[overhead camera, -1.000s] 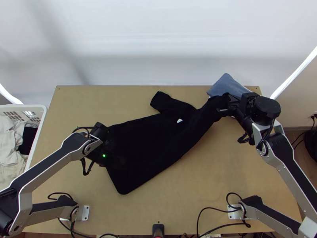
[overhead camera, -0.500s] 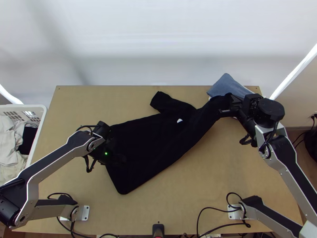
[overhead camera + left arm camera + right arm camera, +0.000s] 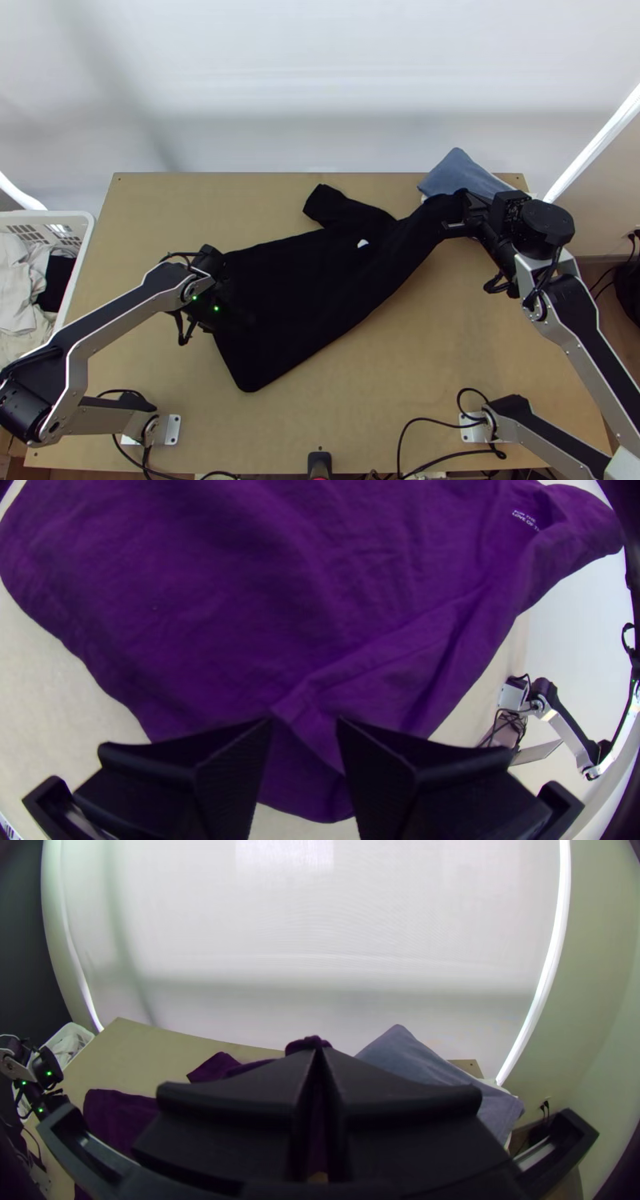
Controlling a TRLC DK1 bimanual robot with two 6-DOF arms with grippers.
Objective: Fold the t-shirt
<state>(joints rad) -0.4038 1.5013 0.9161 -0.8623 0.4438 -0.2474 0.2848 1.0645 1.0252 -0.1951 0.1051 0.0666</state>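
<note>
Your left claw [image 3: 240,320] is closed on the dark t-shirt [image 3: 312,288], cloth held between its fingers; your right claw [image 3: 454,211] is closed on the shirt's narrowed end. Between the two claws, the shirt lies spread and wrinkled on the table [image 3: 400,400]; a short sleeve [image 3: 332,206] juts out toward the far edge; just beyond your right claw, you have a blue-grey cloth [image 3: 459,172]; well left of your left claw is a white basket [image 3: 82,232].

Light wooden table [image 3: 384,368] under black t-shirt [image 3: 304,288] and blue-grey cloth [image 3: 460,174]
</note>
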